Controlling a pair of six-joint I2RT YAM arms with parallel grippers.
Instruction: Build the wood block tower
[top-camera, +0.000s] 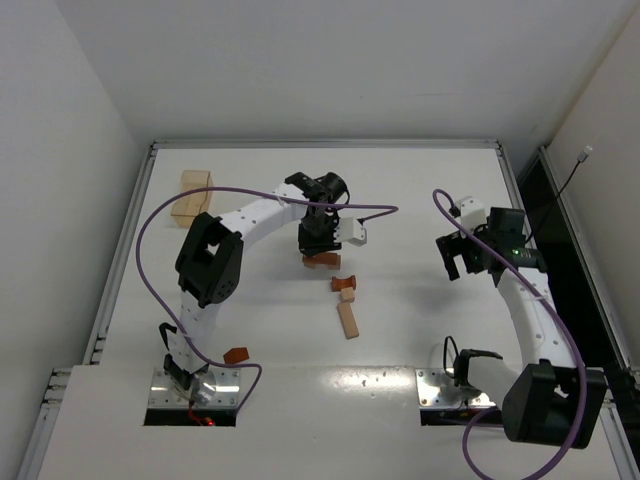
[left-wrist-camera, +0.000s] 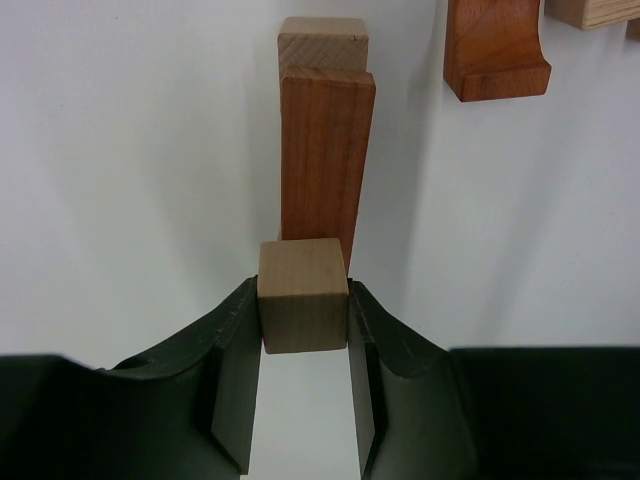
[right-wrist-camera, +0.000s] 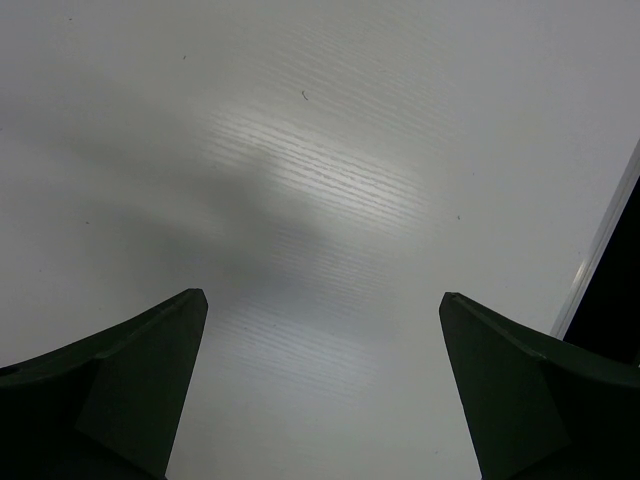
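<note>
Left wrist: placing pale cube (left-wrist-camera: 303, 295), pinched in left fingers (left-wrist-camera: 232, 360), at near end of reddish bar (left-wrist-camera: 326, 150); right fingers (right-wrist-camera: 140, 370) spread. Next: seat squarely, release.

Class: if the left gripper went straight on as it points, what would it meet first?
Held by the left gripper, the pale tan wooden cube would hit the reddish-brown wooden bar just ahead; gap unclear.
</note>
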